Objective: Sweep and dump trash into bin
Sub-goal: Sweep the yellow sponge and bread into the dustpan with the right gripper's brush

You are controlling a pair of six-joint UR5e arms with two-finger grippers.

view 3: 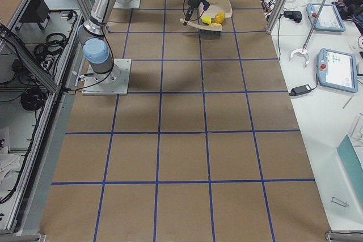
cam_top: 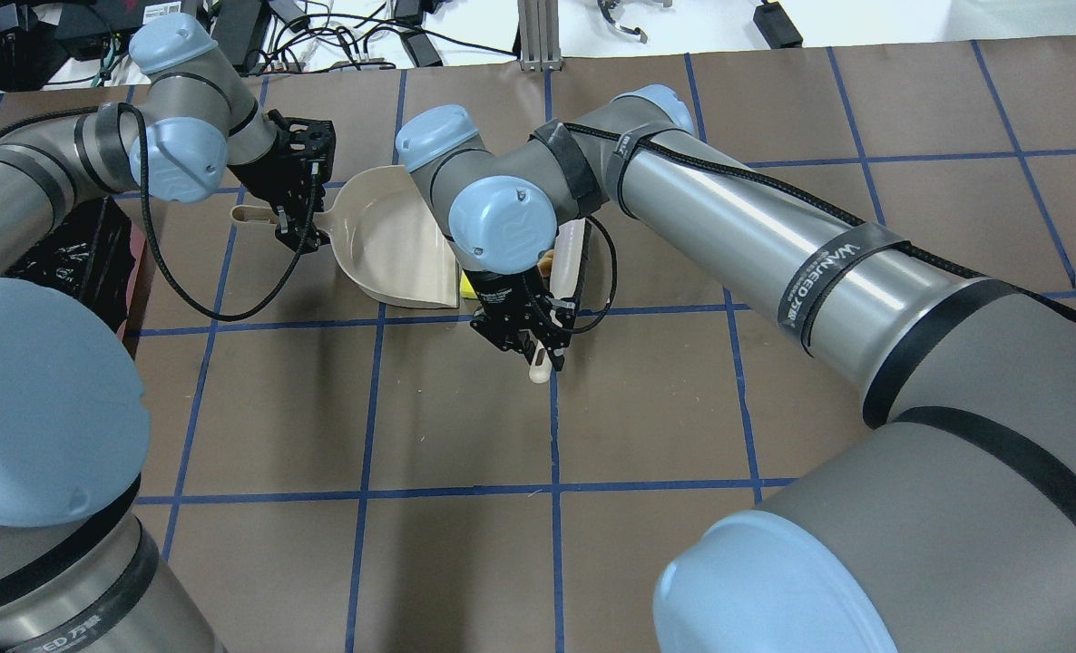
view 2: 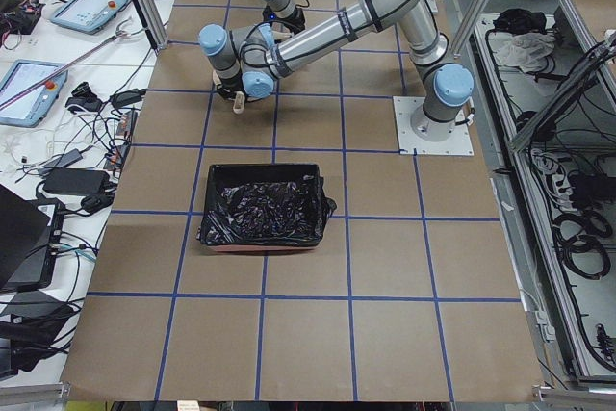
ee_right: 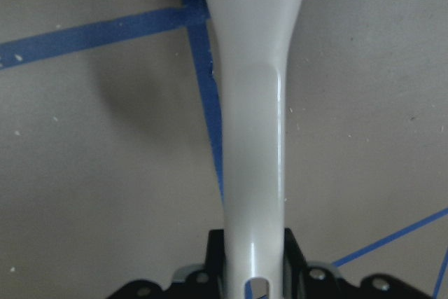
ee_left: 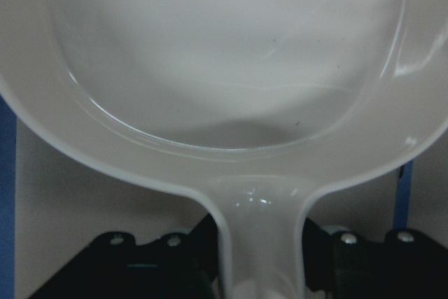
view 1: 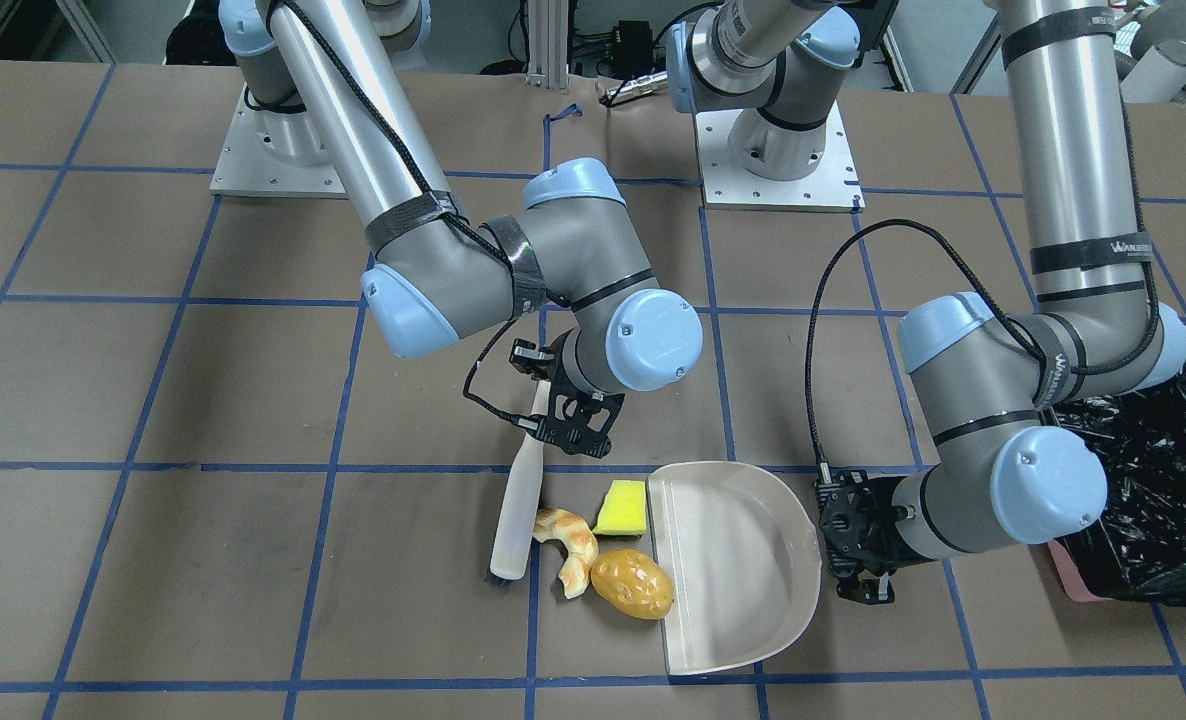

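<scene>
The trash lies together on the table: a yellow sponge block [view 1: 621,508], a tan croissant [view 1: 571,548] and a golden-brown potato lump [view 1: 633,583]. The potato touches the open lip of the beige dustpan [view 1: 733,565]. My left gripper [view 1: 858,545] is shut on the dustpan's handle [ee_left: 259,236]. My right gripper [view 1: 568,420] is shut on the beige brush [view 1: 516,500]. The brush's black bristles rest on the table just beside the croissant, on the side away from the dustpan. The pink bin [view 1: 1071,575], lined with a black bag, stands behind my left arm.
The bin [view 2: 260,245] also shows in the exterior left view, about one grid square from the dustpan. The table is brown paper with blue tape lines. Both arm bases [view 1: 773,150] stand at the far edge in the front-facing view.
</scene>
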